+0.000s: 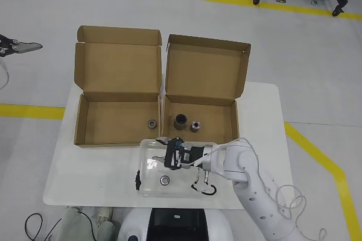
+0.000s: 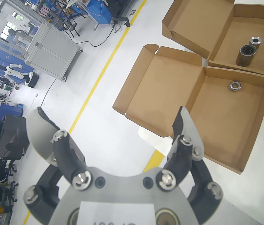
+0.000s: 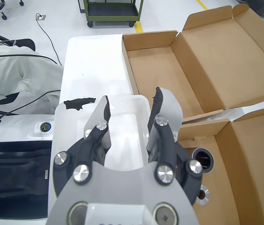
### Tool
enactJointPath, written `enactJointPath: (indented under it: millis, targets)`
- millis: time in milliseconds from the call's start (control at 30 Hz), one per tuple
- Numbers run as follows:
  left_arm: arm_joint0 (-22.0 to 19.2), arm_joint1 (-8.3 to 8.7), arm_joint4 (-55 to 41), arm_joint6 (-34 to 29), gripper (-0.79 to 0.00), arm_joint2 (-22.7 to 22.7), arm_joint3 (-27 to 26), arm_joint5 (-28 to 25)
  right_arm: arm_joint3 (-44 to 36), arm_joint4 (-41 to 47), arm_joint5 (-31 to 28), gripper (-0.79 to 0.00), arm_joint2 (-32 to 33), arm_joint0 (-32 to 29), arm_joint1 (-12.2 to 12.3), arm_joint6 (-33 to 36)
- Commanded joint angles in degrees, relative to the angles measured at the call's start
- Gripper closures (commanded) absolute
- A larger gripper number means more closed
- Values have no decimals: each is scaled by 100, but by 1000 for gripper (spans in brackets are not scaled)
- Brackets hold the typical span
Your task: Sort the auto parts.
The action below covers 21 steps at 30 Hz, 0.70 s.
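A clear plastic tray (image 1: 146, 181) sits at the table's front edge with one ring bearing (image 1: 165, 179) in it. My right gripper (image 1: 168, 159) hovers open over the tray (image 3: 132, 99) with nothing between its fingers (image 3: 156, 108). The left cardboard box (image 1: 108, 129) holds one bearing (image 1: 151, 123). The right cardboard box (image 1: 223, 123) holds a dark cylinder (image 1: 180, 121) and a silver bushing (image 1: 195, 126). My left gripper (image 1: 24, 45) hangs open and empty off the table, far to the left, above the floor (image 2: 112, 118).
Both boxes have their lids folded back, standing along the table's far side (image 1: 205, 66). Black scraps (image 1: 137, 179) cling to the tray's rim, and a black cable loop (image 1: 205, 190) lies at its right. Bare white tabletop (image 1: 259, 120) lies right of the boxes.
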Motion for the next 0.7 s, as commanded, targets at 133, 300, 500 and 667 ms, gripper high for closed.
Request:
enactJointPath:
  millis: [133, 300, 500, 667]
  targets:
    - [0, 0, 0, 0, -785, 0, 0, 0, 2, -3, -13, -308, 7, -9, 6, -23]
    - [0, 0, 0, 0, -785, 0, 0, 0, 2, -3, -13, -240, 7, -9, 6, -23]
    - [0, 0, 0, 0, -785, 0, 0, 0, 2, -3, -13, -240, 7, -9, 6, -23]
    - [0, 0, 0, 0, -785, 0, 0, 0, -28, -131, 48, -326, -26, -22, 22, 61]
